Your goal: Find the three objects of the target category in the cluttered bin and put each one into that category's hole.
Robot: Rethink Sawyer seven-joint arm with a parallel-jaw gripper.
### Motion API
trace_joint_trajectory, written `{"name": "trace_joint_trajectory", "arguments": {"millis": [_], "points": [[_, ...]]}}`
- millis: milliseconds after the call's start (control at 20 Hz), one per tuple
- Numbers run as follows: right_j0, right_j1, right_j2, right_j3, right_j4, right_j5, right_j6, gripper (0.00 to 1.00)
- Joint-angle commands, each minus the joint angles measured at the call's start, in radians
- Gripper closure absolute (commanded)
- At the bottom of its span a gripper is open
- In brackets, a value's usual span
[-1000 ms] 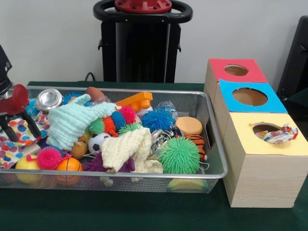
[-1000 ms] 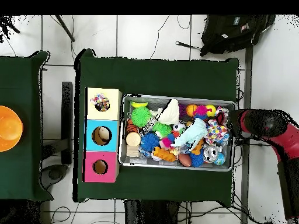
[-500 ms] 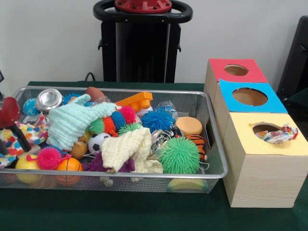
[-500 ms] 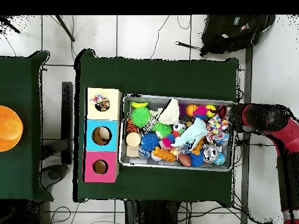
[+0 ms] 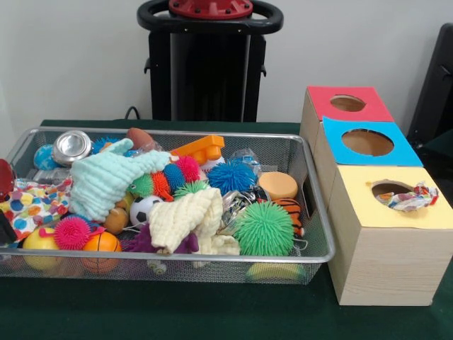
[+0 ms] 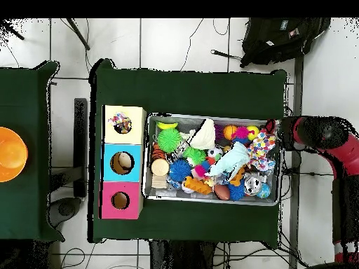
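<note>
Locate the dotted cloth (image 5: 32, 202) at the left end of the bin (image 5: 311, 177) in the front view: it is white fabric printed with red, blue, yellow and orange spots, and it lies crumpled over the toys against the end wall. In the overhead view the same cloth (image 6: 261, 149) sits at the bin's right end, with one corner reaching toward the rim beside the arm. Note two more cloths in the bin: a mint cloth (image 5: 106, 177) draped over the left-centre pile, and a cream cloth (image 5: 187, 219) near the front wall, just left of a green spiky ball (image 5: 264, 228). A fourth piece of patterned fabric (image 5: 407, 197) hangs half out of the hole in the yellow box (image 5: 396, 241), which stands just right of the bin, in line with the blue box (image 5: 368, 143) and the red box (image 5: 347, 103). The gripper (image 5: 4, 228) shows only as a red and black sliver at the left edge, beside the dotted cloth; you cannot tell how its jaws stand. From overhead, the gripper (image 6: 284, 133) sits just inside the bin's end wall.
</note>
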Motion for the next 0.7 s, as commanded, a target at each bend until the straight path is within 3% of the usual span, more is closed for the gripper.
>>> {"name": "trace_joint_trajectory", "arguments": {"millis": [50,700], "points": [[0.003,0.016,0.042,-0.026,-0.001,0.089,-0.231,1.0],[-0.012,-0.162,0.019,0.228,0.018,0.041,-0.111,1.0]]}}
